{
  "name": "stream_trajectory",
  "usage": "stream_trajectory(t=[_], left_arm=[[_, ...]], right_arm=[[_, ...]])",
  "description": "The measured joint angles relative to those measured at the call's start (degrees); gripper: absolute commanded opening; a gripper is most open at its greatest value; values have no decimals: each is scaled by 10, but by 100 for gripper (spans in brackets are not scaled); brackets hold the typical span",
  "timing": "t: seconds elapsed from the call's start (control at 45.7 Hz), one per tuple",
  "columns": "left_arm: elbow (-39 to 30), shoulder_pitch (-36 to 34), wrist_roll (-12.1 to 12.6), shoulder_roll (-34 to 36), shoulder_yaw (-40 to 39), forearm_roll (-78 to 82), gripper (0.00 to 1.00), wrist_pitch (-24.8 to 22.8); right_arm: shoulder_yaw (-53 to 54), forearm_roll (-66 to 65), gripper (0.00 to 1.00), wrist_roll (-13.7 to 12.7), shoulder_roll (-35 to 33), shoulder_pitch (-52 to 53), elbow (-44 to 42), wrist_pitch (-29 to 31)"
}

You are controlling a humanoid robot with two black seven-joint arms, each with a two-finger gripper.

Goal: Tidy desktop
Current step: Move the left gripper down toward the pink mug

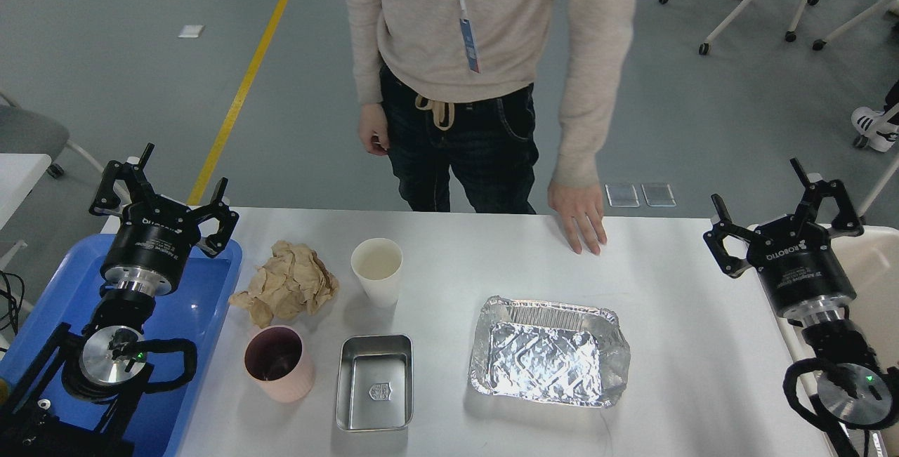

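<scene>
Nearest the robot, on the white desktop (702, 345), sits a small steel tray (375, 382) with an embossed crest on its floor, too small to read. I take it as the landmark. Just left of it stands a pink cup (279, 363), upright and open-mouthed. To its right, a little apart, lies a crinkled foil baking tray (548, 352), seemingly empty. Beyond it stands a white paper cup (378, 271), and beyond-left a crumpled wad of brown paper (286, 290) nearly touching the pink cup. These 5 items look laid out as the clutter to clear.

Far left of the steel tray, the left gripper (163, 183) hovers over a blue plastic tray (218, 288), fingers spread, holding nothing. Far right, the right gripper (783, 208) hangs beside a cream bin (874, 267), fingers likewise apart and empty. Both wrists read "ROBOTIQ". My guess is that tray and bin are the destinations and sorting hasn't started.

Farthest, a person (484, 57) wearing a blue lanyard rests 1 hand (579, 218) on the desktop's far edge.
</scene>
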Motion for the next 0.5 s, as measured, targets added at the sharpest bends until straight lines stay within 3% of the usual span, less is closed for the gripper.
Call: stream_trajectory(t=[0.503], left_arm=[[3, -5, -3, 5, -1, 2, 97, 8]], right_arm=[[0, -1, 100, 1, -1, -2, 0, 1]])
